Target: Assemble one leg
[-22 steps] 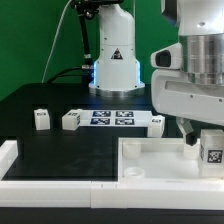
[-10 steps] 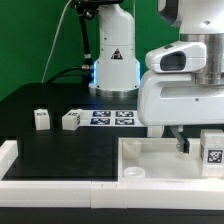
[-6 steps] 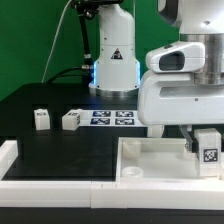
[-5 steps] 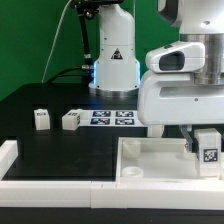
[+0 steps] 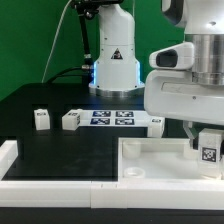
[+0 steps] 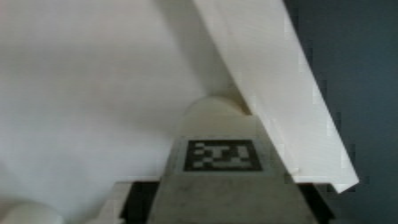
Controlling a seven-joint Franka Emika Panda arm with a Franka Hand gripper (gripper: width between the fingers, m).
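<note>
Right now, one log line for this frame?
gripper: shut on leg | position: over tray part, exterior view's right | loose legs on table: untouched

You see the leg as smooth white plastic, its printed tag matt black-and-white. The tray-shaped part looks like the same matt white plastic, evenly smooth. The worktop reads as a matt black surface. The arm's housing is glossy white, with a brushed metallic cylinder above it.
</note>
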